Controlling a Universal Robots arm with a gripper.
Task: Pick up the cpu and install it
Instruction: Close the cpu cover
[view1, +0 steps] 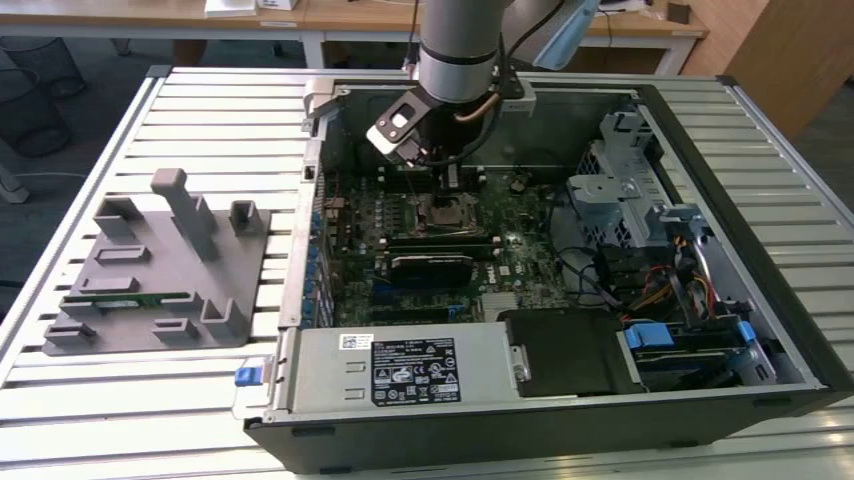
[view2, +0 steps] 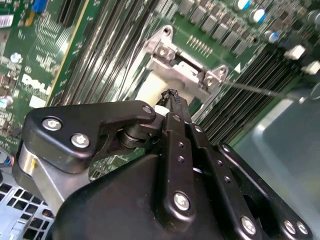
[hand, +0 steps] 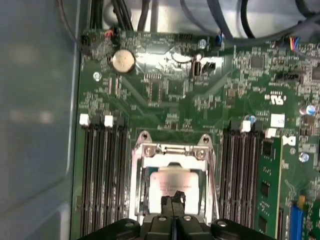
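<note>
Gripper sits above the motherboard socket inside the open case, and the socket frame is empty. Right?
Not empty: the first wrist view shows the cpu lying inside the socket frame, beneath the gripper. The rest holds.

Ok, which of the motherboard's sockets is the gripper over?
The square cpu socket with the silver metal frame, between the two banks of long black memory slots; the gripper hangs over the cpu in it.

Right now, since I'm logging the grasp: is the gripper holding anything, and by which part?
Nothing, it seems: the gripper is shut and empty just above the cpu, which lies flat in its socket.
</note>
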